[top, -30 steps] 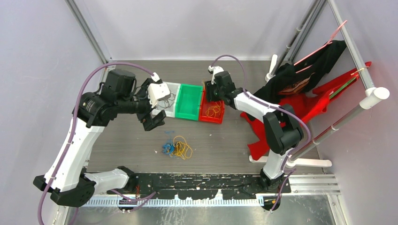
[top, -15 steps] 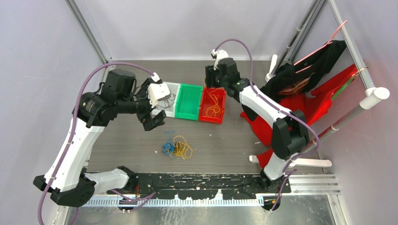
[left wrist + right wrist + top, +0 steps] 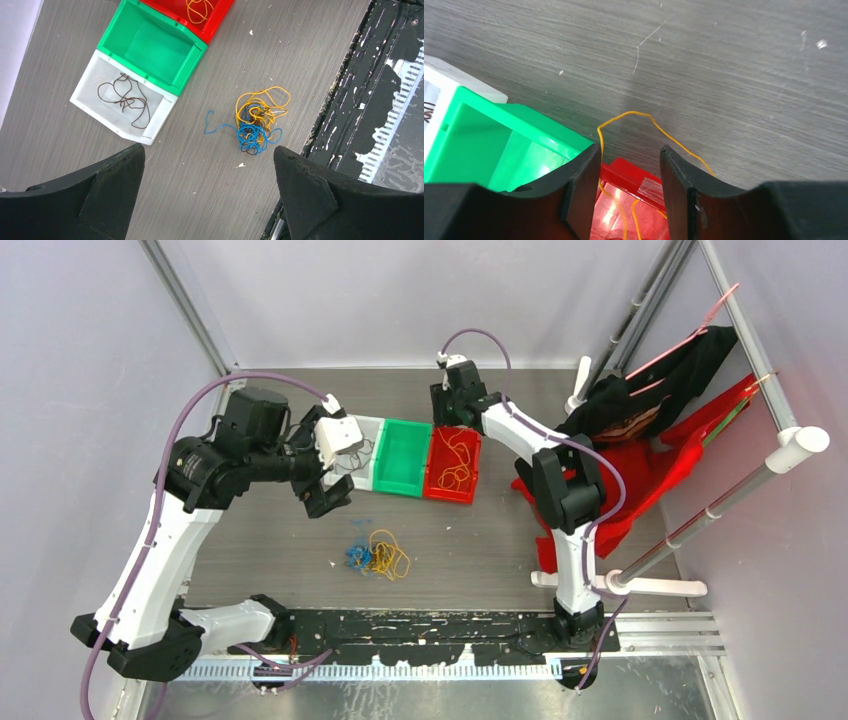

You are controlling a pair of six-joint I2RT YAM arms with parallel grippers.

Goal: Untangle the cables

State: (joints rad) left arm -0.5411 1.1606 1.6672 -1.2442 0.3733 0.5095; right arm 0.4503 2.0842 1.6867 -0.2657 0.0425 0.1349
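Note:
A tangle of yellow, blue and dark brown cables lies on the table in front of the bins. One brown cable rests in the white bin. A yellow cable lies in the red bin, and one loop of it hangs over the far rim onto the table. My right gripper is open above that rim; yellow strands pass between its fingers unpinched. My left gripper hangs wide open and empty, high above the table beside the white bin.
An empty green bin sits between the white and red ones. Red and black garments hang on a rack at the right, with a white post beside them. A black rail runs along the near edge.
My right gripper has moved back at the red bin's far rim, leaving the yellow cable inside. The left arm has stayed still.

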